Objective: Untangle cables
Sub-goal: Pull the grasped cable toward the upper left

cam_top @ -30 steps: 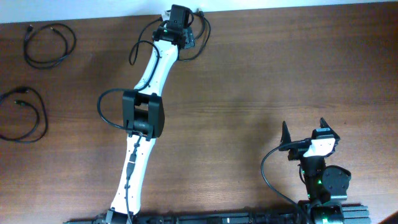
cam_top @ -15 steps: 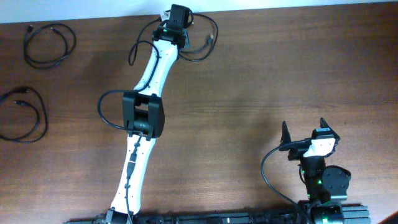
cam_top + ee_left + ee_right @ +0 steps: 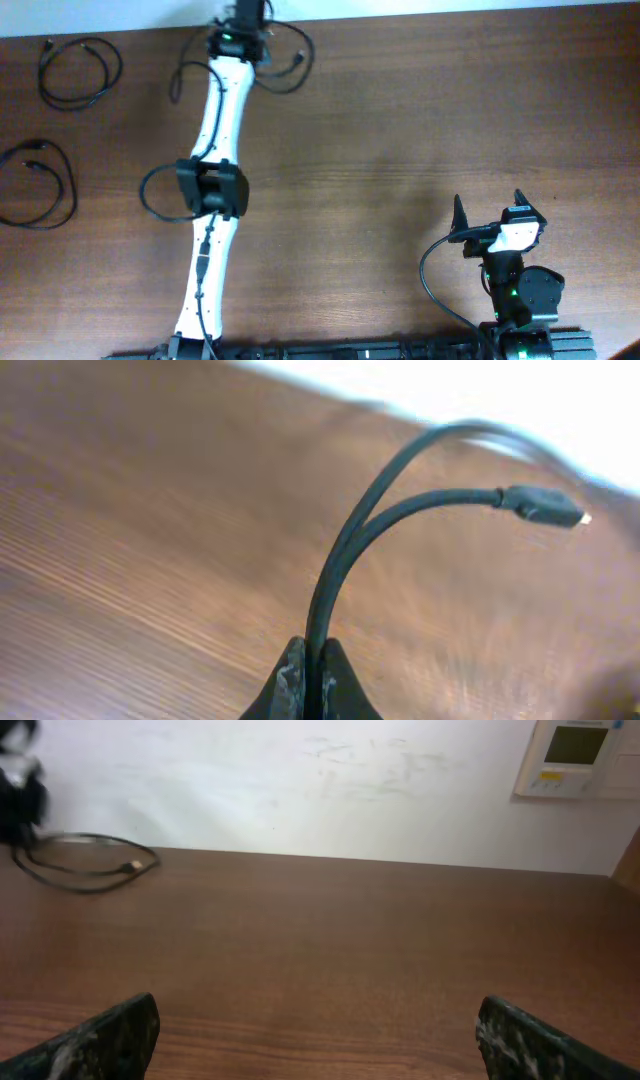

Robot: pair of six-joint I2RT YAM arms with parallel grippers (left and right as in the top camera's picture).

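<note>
My left gripper [image 3: 310,685] is shut on a thin black cable [image 3: 345,545] that rises from between the jaws, doubles over and ends in a small plug [image 3: 545,510]. From overhead, this left gripper [image 3: 248,12] is at the table's far edge, and the held cable's loop [image 3: 303,62] trails to its right. Two more cables lie as separate loops at the far left, one [image 3: 118,70] behind the other [image 3: 72,195]. My right gripper [image 3: 490,215] stands open near the front right with nothing between its fingers [image 3: 110,1040].
The white edge [image 3: 450,8] beyond the table runs along the back, close to the left gripper. The right wrist view shows the held cable [image 3: 90,865] far off to the left and a wall panel [image 3: 575,755] at the upper right.
The left gripper has shut on the cable at the far edge and the arm has swung left, dragging the loop with it. The right arm has not moved.
</note>
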